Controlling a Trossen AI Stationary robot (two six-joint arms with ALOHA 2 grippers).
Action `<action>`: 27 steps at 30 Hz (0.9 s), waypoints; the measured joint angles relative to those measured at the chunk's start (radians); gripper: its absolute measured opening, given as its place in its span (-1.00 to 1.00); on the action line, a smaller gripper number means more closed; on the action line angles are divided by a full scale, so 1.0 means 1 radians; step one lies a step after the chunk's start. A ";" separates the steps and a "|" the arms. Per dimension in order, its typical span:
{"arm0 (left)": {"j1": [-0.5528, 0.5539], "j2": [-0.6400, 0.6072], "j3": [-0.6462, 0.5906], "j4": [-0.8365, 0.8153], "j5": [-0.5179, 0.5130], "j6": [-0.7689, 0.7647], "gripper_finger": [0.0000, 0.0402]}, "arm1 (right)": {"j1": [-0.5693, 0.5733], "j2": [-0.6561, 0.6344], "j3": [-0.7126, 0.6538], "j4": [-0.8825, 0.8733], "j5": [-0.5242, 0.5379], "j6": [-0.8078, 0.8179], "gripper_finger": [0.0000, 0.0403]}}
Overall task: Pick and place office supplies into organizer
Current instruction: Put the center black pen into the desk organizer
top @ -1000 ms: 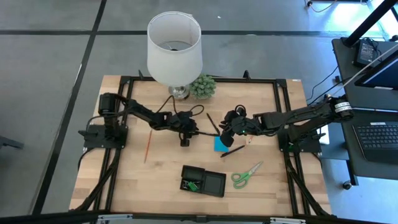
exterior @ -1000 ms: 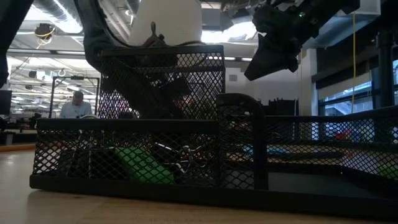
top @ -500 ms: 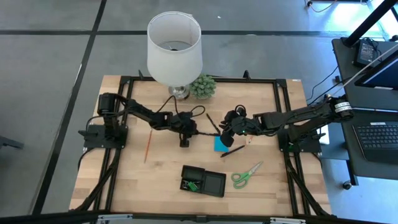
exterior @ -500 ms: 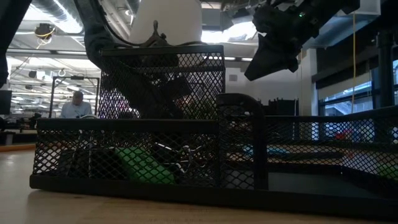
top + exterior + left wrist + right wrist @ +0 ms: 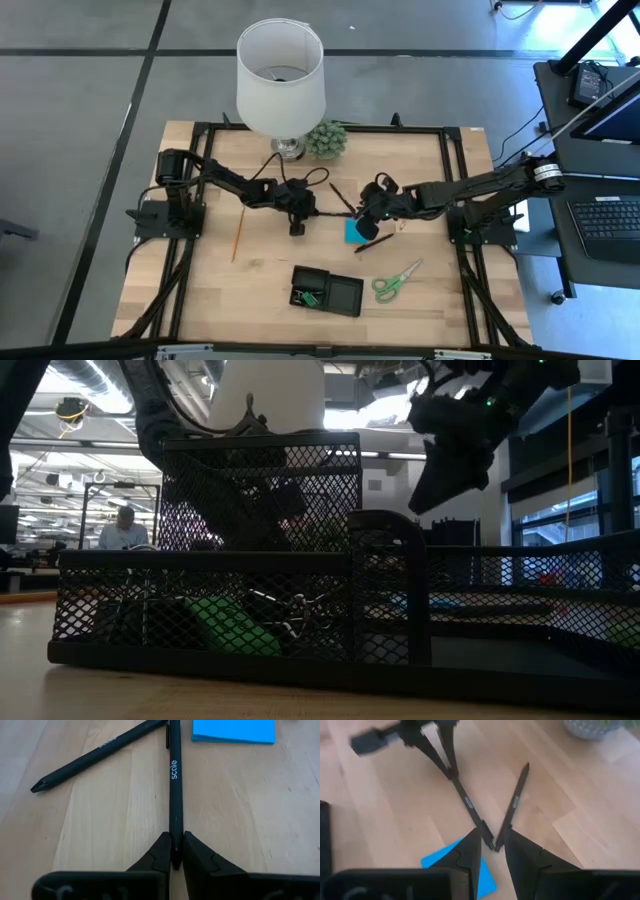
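Near the table's middle, left gripper (image 5: 173, 854) is clamped on the end of a black pen (image 5: 173, 785) that lies flat on the wood, its far end near the blue sticky pad (image 5: 233, 730). Second black pen (image 5: 97, 754) lies beside it at an angle, the two meeting in a V. Right gripper (image 5: 492, 849) hangs over that V with its fingers parted and nothing between them, blue pad just under it. Step in hand, as I read it: pen pickup by the left arm, grasp made, lift not yet done. Next move needs a clean lift without dragging the other pen (they look to touch at the tips), then a carry to the organizer (image 5: 328, 291) at the table's front edge. Right arm should stay clear or take the second pen. Organizer: mesh tray, left compartment holds a green piece (image 5: 232, 626) and some small dark clips (image 5: 290, 615); right compartment looks bare from above. Scissors (image 5: 396, 281) lie just right of the tray, orange pencil (image 5: 238, 232) well off to the left, both on the table.
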 joint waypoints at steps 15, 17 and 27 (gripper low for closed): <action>-0.001 0.004 -0.003 0.059 0.013 -0.024 -0.90 | -0.001 0.115 0.000 0.026 -0.008 -0.100 -0.18; -0.001 0.004 -0.003 0.066 0.014 -0.024 -0.90 | -0.001 0.117 0.000 0.019 -0.008 -0.102 -0.09; -0.002 0.006 -0.004 0.103 0.015 -0.024 -0.90 | -0.001 0.117 0.000 0.022 -0.007 -0.132 0.07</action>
